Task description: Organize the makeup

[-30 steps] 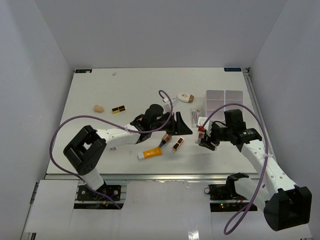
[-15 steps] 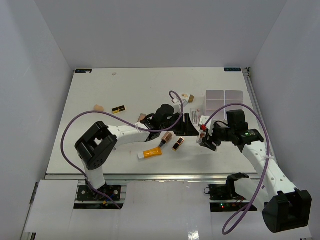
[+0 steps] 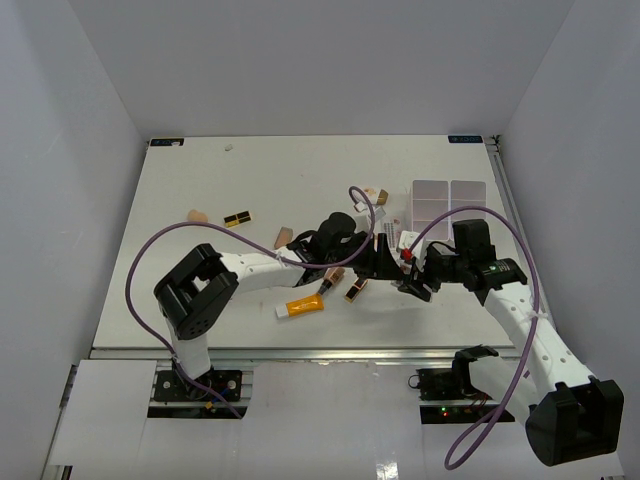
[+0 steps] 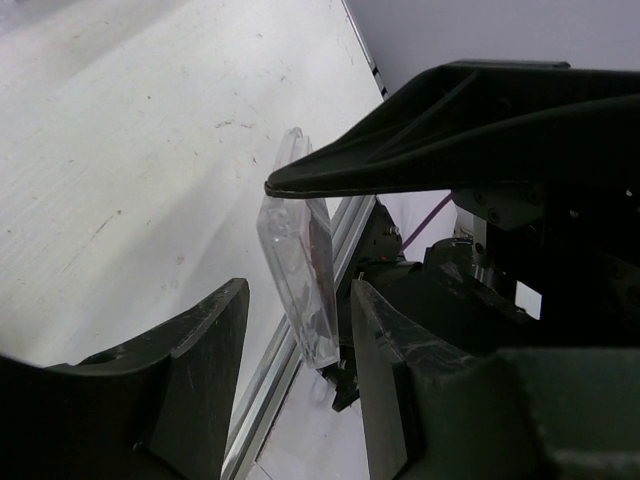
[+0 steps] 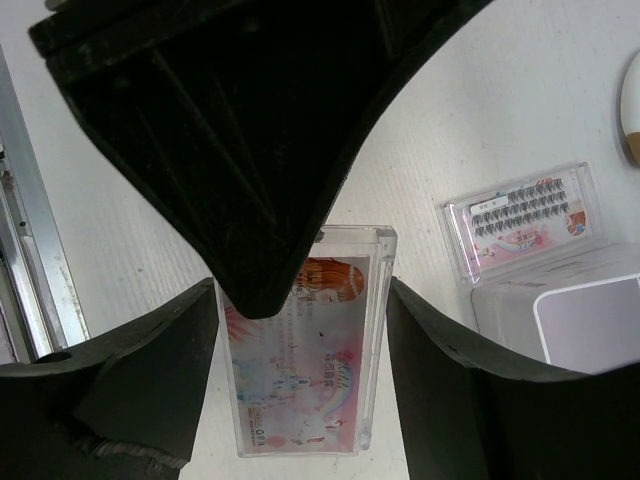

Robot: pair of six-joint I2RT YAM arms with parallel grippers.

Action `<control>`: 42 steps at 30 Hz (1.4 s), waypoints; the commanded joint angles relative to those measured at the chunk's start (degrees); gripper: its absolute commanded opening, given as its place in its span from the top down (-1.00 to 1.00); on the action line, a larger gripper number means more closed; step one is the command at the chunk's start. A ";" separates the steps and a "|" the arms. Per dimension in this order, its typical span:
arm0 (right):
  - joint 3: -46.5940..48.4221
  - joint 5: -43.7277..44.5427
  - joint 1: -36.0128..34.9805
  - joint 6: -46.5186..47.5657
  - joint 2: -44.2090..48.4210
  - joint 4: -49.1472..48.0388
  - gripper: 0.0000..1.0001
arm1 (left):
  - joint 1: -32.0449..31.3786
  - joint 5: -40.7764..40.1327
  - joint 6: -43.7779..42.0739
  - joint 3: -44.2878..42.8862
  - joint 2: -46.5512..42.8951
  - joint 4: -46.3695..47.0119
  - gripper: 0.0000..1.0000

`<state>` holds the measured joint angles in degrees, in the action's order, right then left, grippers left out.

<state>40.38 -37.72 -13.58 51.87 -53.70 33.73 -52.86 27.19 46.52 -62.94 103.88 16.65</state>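
Pink-printed and cased in clear plastic, a flat packet [image 5: 310, 370] is clamped between the two fingers of the right gripper [image 5: 300, 292], which are pressed against its long sides in the centre of the right wrist view. The packet is held over the white table [image 3: 200, 280], right of centre in the overhead view, where the two arms meet. The left gripper [image 4: 297, 295] is partly open. In the left wrist view the packet is seen edge-on and tilted between its fingers [image 4: 200, 360]; whether either finger touches it cannot be told. The upper half of the right wrist view is filled by one dark finger of the left gripper, and the top of the packet is covered by it. A second packet [image 5: 520, 218], with rows of dark lashes, is seen lying flat at the right of that view, just beside the white tray [image 5: 590, 325] in the lower right corner. In the overhead view an orange tube [image 3: 303, 307] is found below centre. A brown lipstick [image 3: 333, 279] and a black-gold case [image 3: 355, 290] are seen just above it, under the left arm. Another black-gold case [image 3: 238, 219] and a beige sponge [image 3: 197, 215] are placed well apart from these, at the left.
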 commanded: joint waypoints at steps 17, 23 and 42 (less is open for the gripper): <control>-0.97 -0.36 -0.04 -3.19 1.78 -4.87 -0.10 | -1.46 1.07 -4.03 -6.84 1.86 -6.16 0.72; -1.15 0.63 0.17 -3.91 3.14 -4.84 -0.76 | -1.46 -2.30 -7.60 -7.73 0.38 -9.64 0.99; 1.85 -16.32 29.64 -5.86 10.22 1.21 -0.85 | -0.87 -12.27 -48.28 -20.95 -7.23 -23.47 1.00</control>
<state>39.71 -44.09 7.43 47.90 -43.71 34.59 -54.08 13.96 11.32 -78.98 101.43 -6.50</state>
